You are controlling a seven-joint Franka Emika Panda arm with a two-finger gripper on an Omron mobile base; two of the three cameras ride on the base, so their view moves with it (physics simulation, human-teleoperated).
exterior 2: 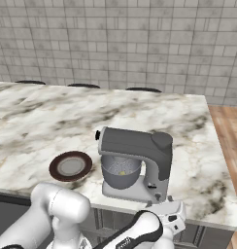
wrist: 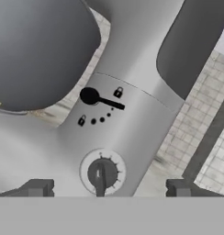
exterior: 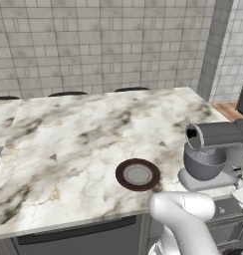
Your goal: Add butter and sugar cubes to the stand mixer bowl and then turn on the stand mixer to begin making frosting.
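On the marble counter (exterior: 68,144) the stand mixer (exterior 2: 140,163) sits near the front edge with butter (exterior 2: 122,172) already in the stand mixer bowl (exterior 2: 119,171), so the gripper (wrist: 104,188), fingers spread wide, faces its speed dial (wrist: 102,173), seemingly to switch it on.

My stand mixer (exterior 2: 137,163) stands at the lower middle of the right base view and at the right edge of the left base view, near the counter's front edge. It has a flat light-grey base, an upright column and a dark-grey rounded head lying level over the bowl. The stand mixer bowl (exterior 2: 120,176), deep, round and grey, sits on the base under the head. Inside it I see a speck of pale yellow, the butter (exterior 2: 122,172). In my hand view the column shows a black lever (wrist: 99,99) and a round dial (wrist: 103,173) below it.
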